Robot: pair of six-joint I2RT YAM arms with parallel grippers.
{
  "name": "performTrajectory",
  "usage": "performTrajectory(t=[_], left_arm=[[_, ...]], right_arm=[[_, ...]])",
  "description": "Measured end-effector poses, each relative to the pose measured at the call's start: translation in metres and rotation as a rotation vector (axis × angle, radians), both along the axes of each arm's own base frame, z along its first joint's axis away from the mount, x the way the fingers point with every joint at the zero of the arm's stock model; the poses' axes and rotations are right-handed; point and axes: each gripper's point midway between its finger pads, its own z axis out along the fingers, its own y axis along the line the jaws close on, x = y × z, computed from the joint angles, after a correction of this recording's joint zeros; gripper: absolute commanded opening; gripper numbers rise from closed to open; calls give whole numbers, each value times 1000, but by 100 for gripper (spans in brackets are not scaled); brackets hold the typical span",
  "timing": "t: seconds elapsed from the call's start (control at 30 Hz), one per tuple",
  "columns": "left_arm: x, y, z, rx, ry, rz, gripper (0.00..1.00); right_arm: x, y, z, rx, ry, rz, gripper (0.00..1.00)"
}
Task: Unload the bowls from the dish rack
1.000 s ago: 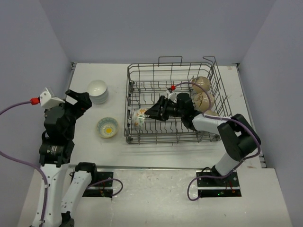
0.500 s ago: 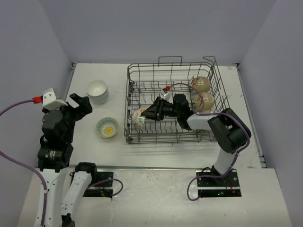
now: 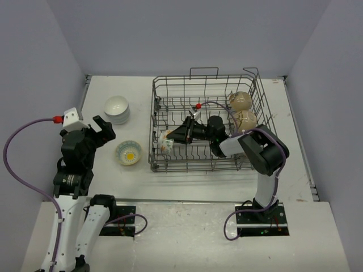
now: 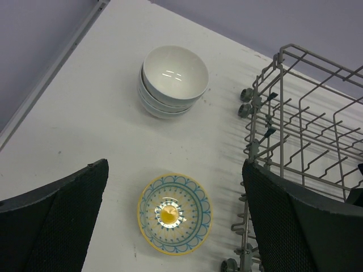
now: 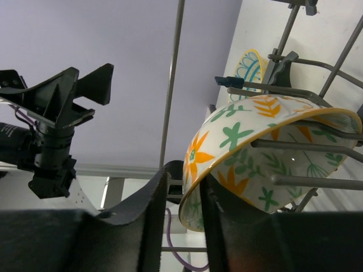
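Note:
The grey wire dish rack point(image 3: 170, 102) stands mid-table. A floral bowl point(image 3: 166, 140) leans on its side at the rack's left end, and two beige crackle bowls point(image 3: 240, 101) stand at the right end. My right gripper point(image 3: 177, 136) reaches left inside the rack. In the right wrist view the gripper point(image 5: 182, 178) straddles the floral bowl's point(image 5: 249, 141) rim, one finger inside and one outside, with a gap showing. My left gripper point(image 3: 100, 131) is open and empty above a second floral bowl point(image 4: 174, 213) on the table. A stack of white bowls point(image 4: 173, 79) sits beyond it.
The rack's left wall and small wheels point(image 4: 258, 130) stand close to the right of my left gripper point(image 4: 174, 164). Upright tines and wires point(image 5: 317, 144) cross the leaning bowl. Walls enclose the table on three sides.
My right gripper has slid left inside the rack until its fingers straddle the floral bowl's rim. My left arm has come down a little.

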Motion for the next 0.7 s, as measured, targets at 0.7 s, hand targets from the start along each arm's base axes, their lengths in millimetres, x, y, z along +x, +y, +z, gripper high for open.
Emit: performTrajectory(t=[0.7], left_arm=[[4, 0, -6, 3, 1, -1, 100]], right_arm=[[-3, -1, 14, 60, 31, 25, 0]])
